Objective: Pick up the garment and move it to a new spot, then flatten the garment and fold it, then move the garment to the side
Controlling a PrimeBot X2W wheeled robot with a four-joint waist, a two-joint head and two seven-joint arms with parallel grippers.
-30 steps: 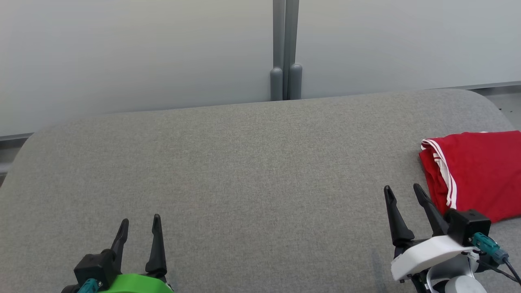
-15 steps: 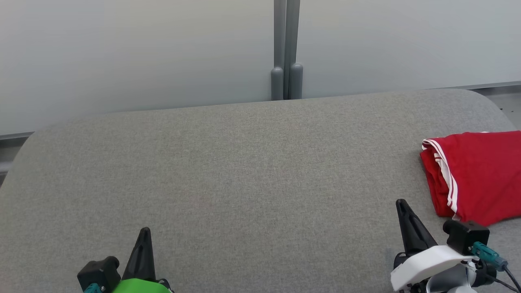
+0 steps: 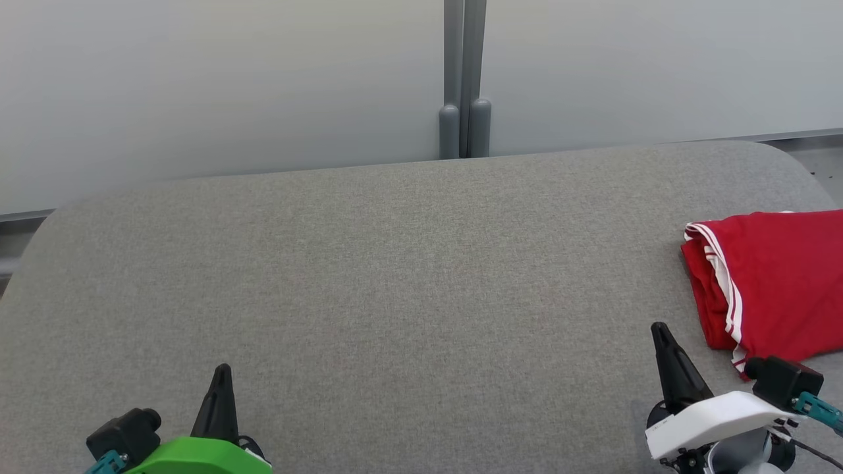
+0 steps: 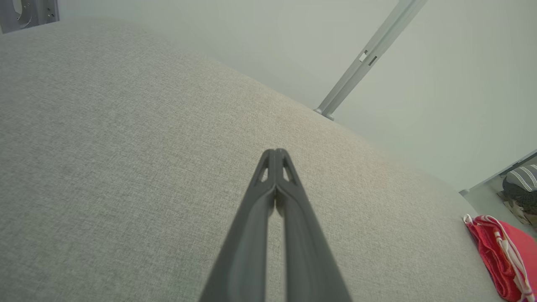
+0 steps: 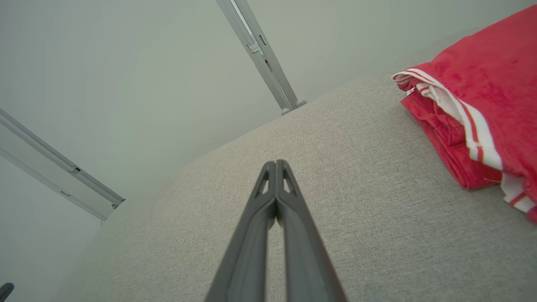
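Note:
The garment is red with white stripes along one edge and lies folded at the right edge of the grey padded table. The right wrist view has the garment at its upper right, and the left wrist view has the garment at its lower right. My right gripper is shut and empty, near the front edge, just left of the garment and apart from it. My left gripper is shut and empty at the front left. In their own wrist views the left gripper and the right gripper have their fingers pressed together.
A pale wall with a grey post stands behind the table's far edge. Bare grey table surface stretches from the left side to the garment. A strip of floor lies past the table's far right corner.
Both grippers have gone from open to shut, with nothing between the fingers. Both have drawn back toward the front edge. The garment lies as before.

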